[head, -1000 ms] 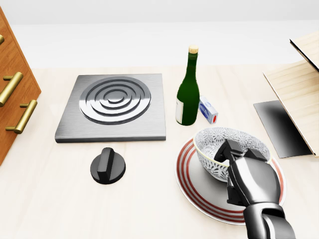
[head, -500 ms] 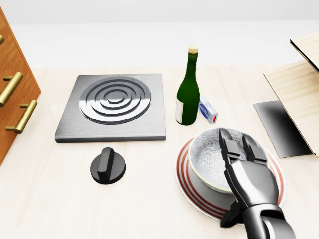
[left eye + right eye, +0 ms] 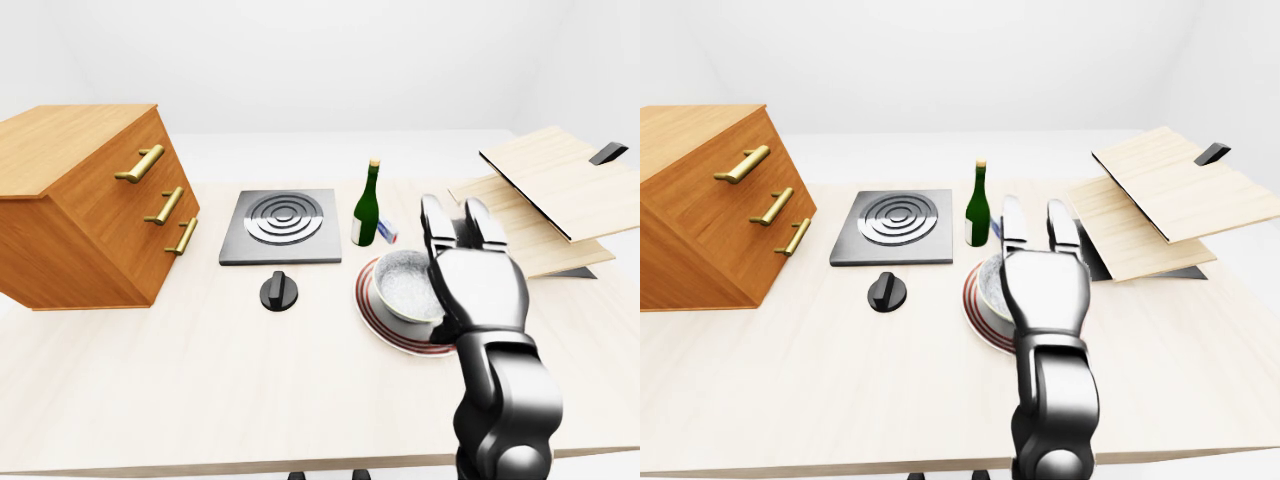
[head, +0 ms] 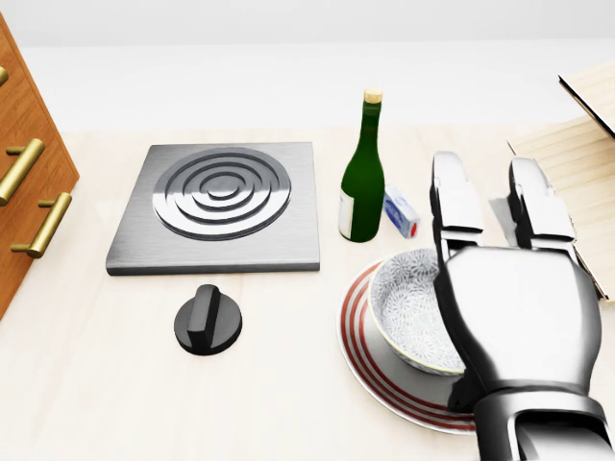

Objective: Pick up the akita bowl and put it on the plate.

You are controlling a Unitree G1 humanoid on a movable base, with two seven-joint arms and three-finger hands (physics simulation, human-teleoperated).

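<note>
On the pale wooden table (image 4: pixel 86 384), the robot's right hand (image 4: pixel 514 307) hovers with fingers spread straight, gripping nothing, above the red-ringed plate (image 4: pixel 360 360). The akita bowl (image 4: pixel 408 307) sits on that plate, mouth upward; being round, it has no long axis. The placing looks done, and what remains is seemingly to draw the hand clear without nudging the bowl.

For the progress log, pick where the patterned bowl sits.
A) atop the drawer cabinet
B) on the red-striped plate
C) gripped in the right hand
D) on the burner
B: the akita bowl rests on the red-striped plate, and the right hand is open, fingers straight and clear of it.
</note>
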